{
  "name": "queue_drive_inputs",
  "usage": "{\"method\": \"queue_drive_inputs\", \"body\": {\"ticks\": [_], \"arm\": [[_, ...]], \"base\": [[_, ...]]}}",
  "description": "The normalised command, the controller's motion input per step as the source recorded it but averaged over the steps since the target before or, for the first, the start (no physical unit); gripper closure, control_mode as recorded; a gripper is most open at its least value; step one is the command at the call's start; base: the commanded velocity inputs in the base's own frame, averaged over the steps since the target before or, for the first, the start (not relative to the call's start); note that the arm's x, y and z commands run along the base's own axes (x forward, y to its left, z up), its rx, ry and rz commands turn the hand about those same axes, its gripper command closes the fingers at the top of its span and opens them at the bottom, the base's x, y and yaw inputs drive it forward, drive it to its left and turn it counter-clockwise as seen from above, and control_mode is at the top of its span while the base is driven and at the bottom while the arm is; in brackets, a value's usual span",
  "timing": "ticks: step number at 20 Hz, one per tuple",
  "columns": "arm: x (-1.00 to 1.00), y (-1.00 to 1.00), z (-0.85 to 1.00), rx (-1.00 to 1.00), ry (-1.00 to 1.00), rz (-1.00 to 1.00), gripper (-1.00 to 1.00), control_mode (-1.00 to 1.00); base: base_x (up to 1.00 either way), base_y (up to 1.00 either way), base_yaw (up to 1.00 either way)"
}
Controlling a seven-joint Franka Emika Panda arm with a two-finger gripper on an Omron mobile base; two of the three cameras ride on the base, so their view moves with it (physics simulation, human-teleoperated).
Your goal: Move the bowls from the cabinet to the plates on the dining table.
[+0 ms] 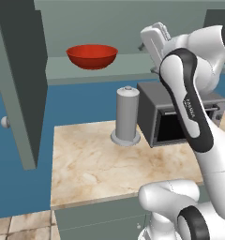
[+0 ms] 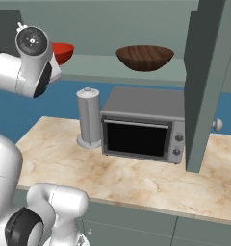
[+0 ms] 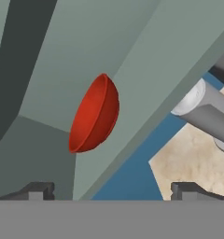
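Note:
The glossy red bowl (image 1: 92,55) sits upright on the pale green shelf (image 1: 133,63) of the open cabinet, toward its left end. It appears rolled sideways in the hand view as the red bowl (image 3: 94,114), ahead of my gripper (image 3: 111,191). The gripper is open, its fingertips (image 3: 37,190) wide apart with nothing between them, and still short of the bowl. My hand (image 1: 153,41) hovers at shelf height, to the right of the red bowl. The brown wood-grain bowl (image 2: 145,56) rests further right on the shelf. The plates and the dining table are out of view.
Two grey-green cabinet doors (image 1: 20,84) (image 2: 204,86) hang open on either side. Below the shelf, a beige marble counter (image 1: 95,164) carries a grey upright cylinder (image 1: 127,117) and a grey toaster oven (image 2: 141,129). A blue wall runs behind.

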Motion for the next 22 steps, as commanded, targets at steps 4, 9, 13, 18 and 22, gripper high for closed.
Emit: {"method": "queue_drive_inputs", "body": {"ticks": [4,9,13,18,22], "arm": [[0.28,0.0,0.0,0.0,0.0,0.0,-1.0,-1.0],[0.25,0.0,0.0,0.0,0.0,0.0,-1.0,-1.0],[0.26,0.0,0.0,0.0,0.0,0.0,-1.0,-1.0],[0.19,0.05,-0.02,0.0,0.0,-0.01,-1.0,-1.0],[0.16,0.1,-0.06,0.0,0.0,-0.02,-1.0,-1.0]], "base": [[0.0,0.0,0.0],[0.0,0.0,0.0],[0.0,0.0,0.0],[0.0,0.0,0.0],[0.0,0.0,0.0]]}}
